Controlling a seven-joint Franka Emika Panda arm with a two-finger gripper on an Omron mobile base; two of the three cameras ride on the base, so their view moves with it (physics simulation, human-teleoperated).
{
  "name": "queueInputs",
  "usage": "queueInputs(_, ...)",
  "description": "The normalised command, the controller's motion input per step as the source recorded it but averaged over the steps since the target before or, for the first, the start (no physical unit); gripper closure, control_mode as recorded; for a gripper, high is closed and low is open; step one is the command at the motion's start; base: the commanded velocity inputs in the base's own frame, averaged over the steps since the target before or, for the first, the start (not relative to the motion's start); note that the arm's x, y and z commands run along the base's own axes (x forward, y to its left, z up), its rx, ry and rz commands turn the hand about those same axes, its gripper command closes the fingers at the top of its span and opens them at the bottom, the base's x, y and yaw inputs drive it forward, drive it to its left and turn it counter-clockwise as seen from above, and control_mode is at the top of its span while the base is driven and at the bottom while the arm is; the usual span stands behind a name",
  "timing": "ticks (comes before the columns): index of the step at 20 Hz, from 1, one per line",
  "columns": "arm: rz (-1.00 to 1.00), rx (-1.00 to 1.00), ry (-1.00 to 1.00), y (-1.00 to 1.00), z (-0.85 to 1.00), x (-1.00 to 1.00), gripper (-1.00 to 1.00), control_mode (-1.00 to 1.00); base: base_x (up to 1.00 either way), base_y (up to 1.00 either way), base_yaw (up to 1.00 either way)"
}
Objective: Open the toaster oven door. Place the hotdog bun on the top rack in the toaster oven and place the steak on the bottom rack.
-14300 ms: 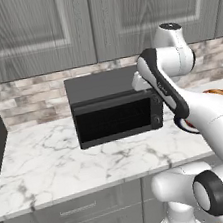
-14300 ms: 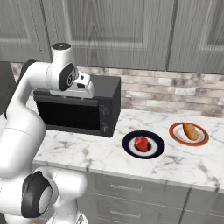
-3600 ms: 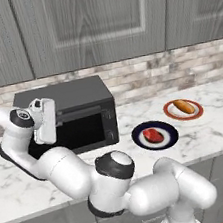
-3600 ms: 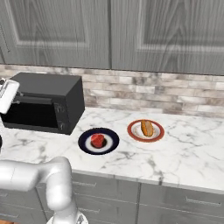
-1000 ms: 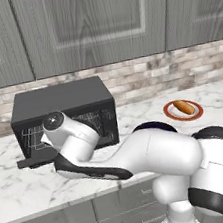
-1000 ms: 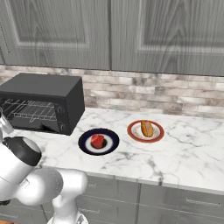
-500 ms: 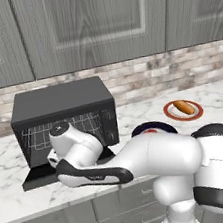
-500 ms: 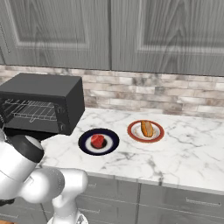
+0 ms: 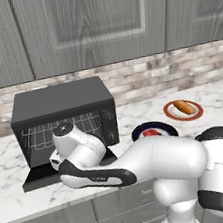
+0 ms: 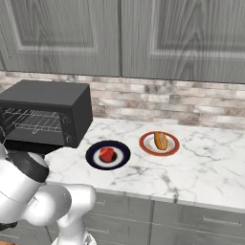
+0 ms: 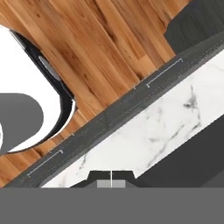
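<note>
The black toaster oven (image 9: pixel 62 103) stands at the left of the counter. The toaster oven door (image 9: pixel 38 178) lies folded down flat in front of it. Inside, the silver top rack (image 10: pixel 29 116) shows above the bottom rack (image 10: pixel 34 128). My arm bends low over the door. In the hand view my gripper (image 11: pixel 111 176) is shut, empty, pointing down over the counter by the open door. The red steak (image 10: pixel 106 154) sits on a dark plate (image 10: pixel 122 158). An orange-tan hotdog bun (image 10: pixel 161 140) rests on a red-rimmed plate (image 10: pixel 145 141) to the right.
Grey wall cabinets (image 10: pixel 119 33) hang above a brick backsplash. Marble counter (image 10: pixel 201 167) runs to the right of the plates. Grey drawers (image 10: pixel 191 220) sit under the counter, with wooden floor (image 11: pixel 87 48) below.
The toaster oven door has swung down from partly open to flat on the counter. My arm has dropped lower in front of the oven. The plates have not moved.
</note>
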Motion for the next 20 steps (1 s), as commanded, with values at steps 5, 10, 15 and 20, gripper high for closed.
queueInputs(5,0.00,0.02,0.00,0.00,0.45,-0.19,1.00,-1.00,0.00,0.00,0.00)
queueInputs(10,0.05,0.01,0.00,-0.08,0.43,0.02,1.00,-1.00,0.00,0.00,0.00)
queueInputs(15,0.35,0.00,0.02,-0.30,0.03,0.39,1.00,-1.00,0.00,0.00,0.00)
queueInputs(20,0.45,0.00,0.03,-0.16,-0.16,0.59,1.00,-1.00,0.00,0.00,0.00)
